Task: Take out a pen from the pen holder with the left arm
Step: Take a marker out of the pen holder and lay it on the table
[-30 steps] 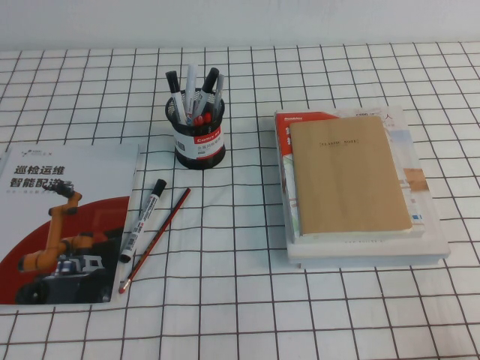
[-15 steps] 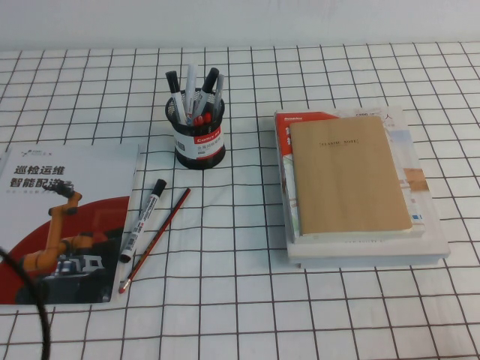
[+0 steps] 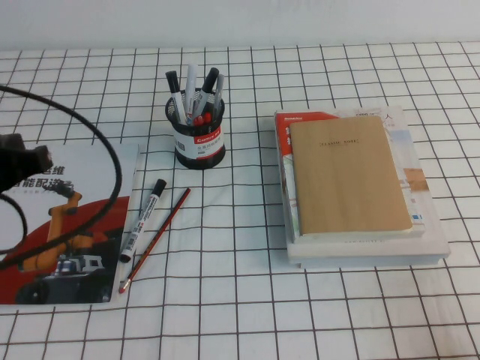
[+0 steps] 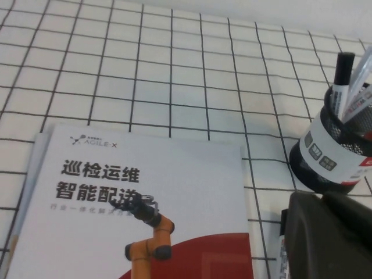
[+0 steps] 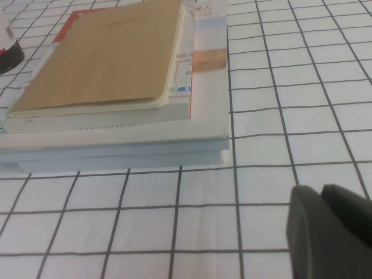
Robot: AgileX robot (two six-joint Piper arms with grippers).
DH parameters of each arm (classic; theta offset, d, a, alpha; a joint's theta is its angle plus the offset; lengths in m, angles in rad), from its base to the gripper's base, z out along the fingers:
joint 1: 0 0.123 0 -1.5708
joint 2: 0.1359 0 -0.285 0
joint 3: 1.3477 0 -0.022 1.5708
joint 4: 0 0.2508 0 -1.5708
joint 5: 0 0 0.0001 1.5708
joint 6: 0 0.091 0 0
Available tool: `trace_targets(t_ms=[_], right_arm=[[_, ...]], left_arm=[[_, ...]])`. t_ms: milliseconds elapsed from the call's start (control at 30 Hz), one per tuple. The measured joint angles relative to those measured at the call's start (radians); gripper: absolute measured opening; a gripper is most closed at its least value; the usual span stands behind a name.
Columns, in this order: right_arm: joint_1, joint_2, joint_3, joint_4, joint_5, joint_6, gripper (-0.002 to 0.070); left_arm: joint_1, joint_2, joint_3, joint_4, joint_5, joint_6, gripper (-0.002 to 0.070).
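— Checking left gripper: where is it, and how do its jaws stand?
— Over the brochure near the table's left edge, pressed together, holding nothing. Pen holder stands apart from it, past the brochure's far corner, pens upright inside.
— Right gripper?
— Closed too, low over the table by the book stack. Marker and red pencil lie beside the brochure.

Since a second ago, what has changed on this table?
The left gripper, fingers shut and empty, moved in from the left over the brochure, toward the pen holder. Pens, marker, pencil and books stayed put; the right gripper waits beside the books.
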Motion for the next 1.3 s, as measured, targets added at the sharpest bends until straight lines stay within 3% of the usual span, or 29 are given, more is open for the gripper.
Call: trace_targets(t_ms=[300,733,1033,1133,1300], right_arm=[[0.000,0.000,0.000,0.000,0.000,0.000,-0.0015],[0.000,0.000,0.000,0.000,0.000,0.000,-0.0015],[0.000,0.000,0.000,0.000,0.000,0.000,-0.0015],[0.000,0.000,0.000,0.000,0.000,0.000,-0.0015],[0.000,0.000,0.000,0.000,0.000,0.000,-0.0015]], left_arm=[[-0.114,0.205,-0.138,0.000,0.067,0.053,-0.0004],[-0.137,0.433,-0.337,-0.055,0.182,0.141,-0.0003],[-0.137,0.540,-0.375,-0.334,-0.002,0.354,0.0000],[-0.137,0.557,-0.375,-0.359,-0.061,0.368,0.0042],[-0.137,0.593,-0.406,-0.380,-0.108,0.368,0.0236]])
